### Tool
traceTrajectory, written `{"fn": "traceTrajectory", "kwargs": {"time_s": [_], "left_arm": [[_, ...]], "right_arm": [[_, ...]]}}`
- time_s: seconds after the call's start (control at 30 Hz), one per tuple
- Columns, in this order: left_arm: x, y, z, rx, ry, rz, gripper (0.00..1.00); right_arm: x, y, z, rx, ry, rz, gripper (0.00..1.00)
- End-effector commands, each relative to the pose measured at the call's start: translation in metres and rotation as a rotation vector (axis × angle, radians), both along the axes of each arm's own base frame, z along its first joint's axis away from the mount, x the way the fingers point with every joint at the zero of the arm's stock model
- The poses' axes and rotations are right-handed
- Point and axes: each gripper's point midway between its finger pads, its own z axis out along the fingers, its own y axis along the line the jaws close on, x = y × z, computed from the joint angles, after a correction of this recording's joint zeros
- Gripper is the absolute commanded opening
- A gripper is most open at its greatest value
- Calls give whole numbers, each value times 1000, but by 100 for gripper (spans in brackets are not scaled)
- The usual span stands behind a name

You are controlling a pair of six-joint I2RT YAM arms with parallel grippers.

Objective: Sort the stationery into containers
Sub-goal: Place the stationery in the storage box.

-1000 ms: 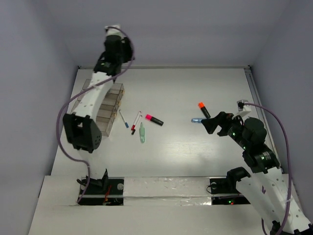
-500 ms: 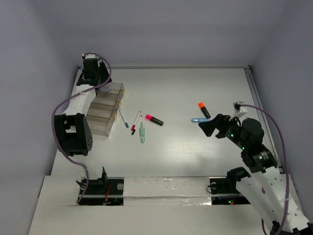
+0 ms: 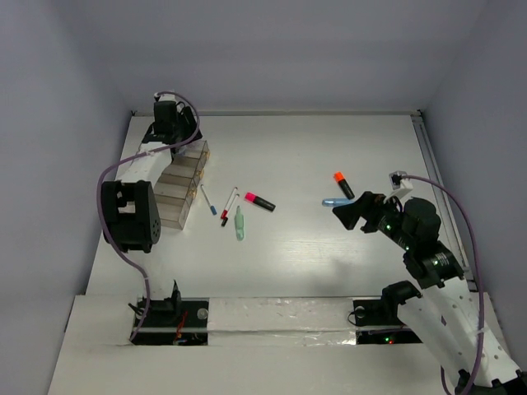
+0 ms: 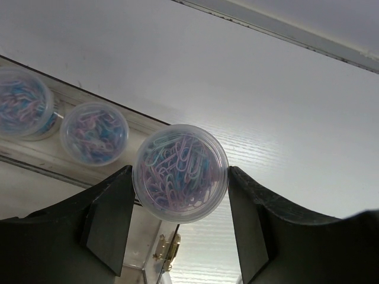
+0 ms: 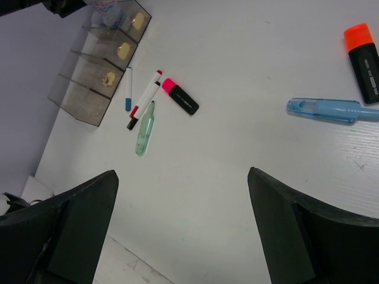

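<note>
White table (image 3: 329, 148): three pots (image 4: 180, 173), two highlighters (image 5: 180, 96)

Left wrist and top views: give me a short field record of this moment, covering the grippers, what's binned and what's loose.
left gripper: shut on a round pot of paper clips, at the far end of the bins
right gripper: open, empty, near the light blue marker
in bins: two more pots
loose on table: pink highlighter, orange highlighter, pale green marker, light blue marker, red-capped pen, blue-capped pen
</note>
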Motion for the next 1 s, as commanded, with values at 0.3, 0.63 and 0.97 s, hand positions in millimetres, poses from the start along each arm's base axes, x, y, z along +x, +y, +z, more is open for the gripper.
{"fn": "traceTrajectory", "kwargs": {"time_s": [0.3,0.63,0.97], "left_arm": [[10,-4,-17,41,-14,-3,33],[8,9,-27,96,4,44,36],[3,8,-29,140,19,47,80]], "right_arm": [[2,8,22,45,-68,30,96],[3,9,18,43,-60,34,96],[4,10,13,41,-48,40,97]]}}
